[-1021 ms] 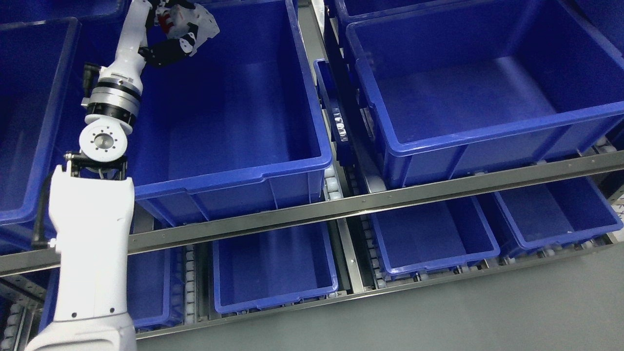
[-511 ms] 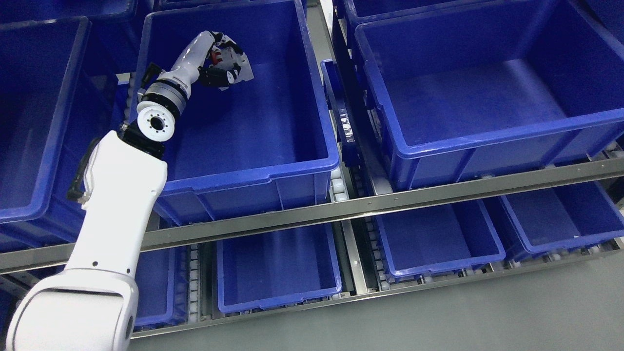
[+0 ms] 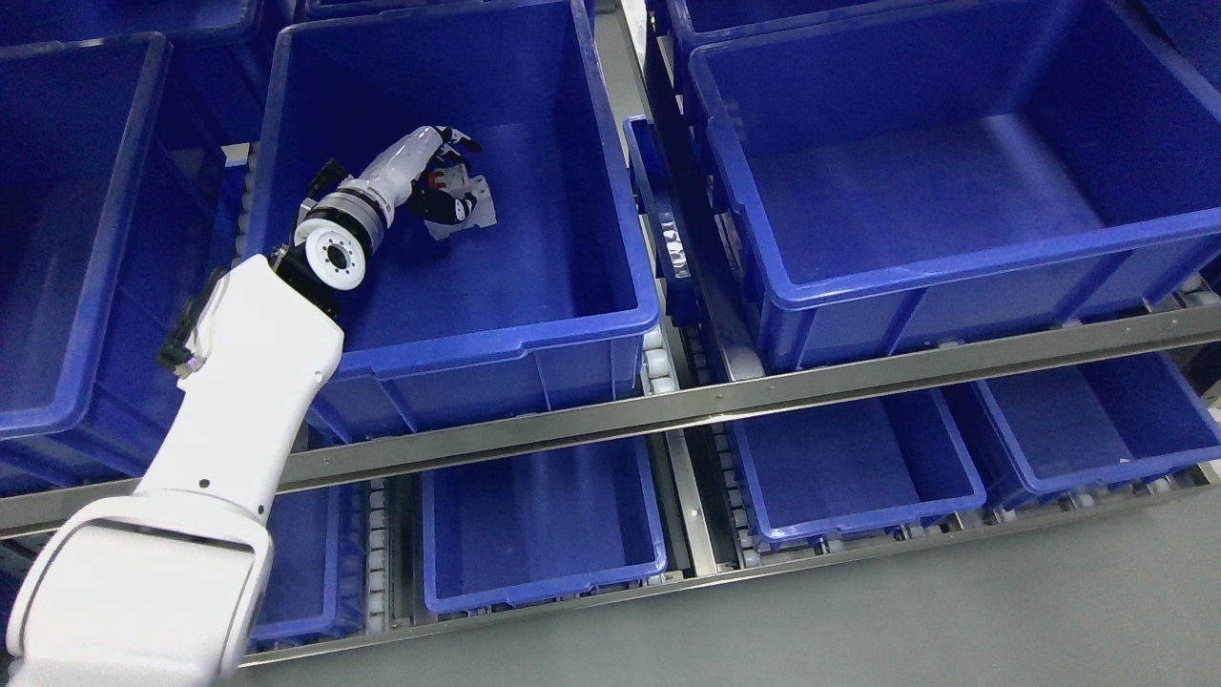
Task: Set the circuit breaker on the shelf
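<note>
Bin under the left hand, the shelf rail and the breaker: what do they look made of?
Bin: probably moulded plastic, glossy blue, with a rolled rim and soft highlights. Shelf rail: looks like metal, grey and brushed, with small fastener holes. Circuit breaker in the left hand: seemingly white matte plastic with a red part; too small for detail.

The bin (image 3: 591, 239) on the upper shelf level is a deep, glossy blue all over, with paler sheen along its rim. The other bins (image 3: 954, 172) around and below it share the same plain blue. The circuit breaker (image 3: 465, 207) is light grey-white, with a small red patch showing. The robot hand (image 3: 441, 181) is white across the back, its fingers (image 3: 448, 205) black. The arm (image 3: 238, 401) is glossy white, with a silver and black ring at the wrist. The shelf rails (image 3: 763, 396) are dull metallic grey. The floor (image 3: 954, 611) is flat grey.
</note>
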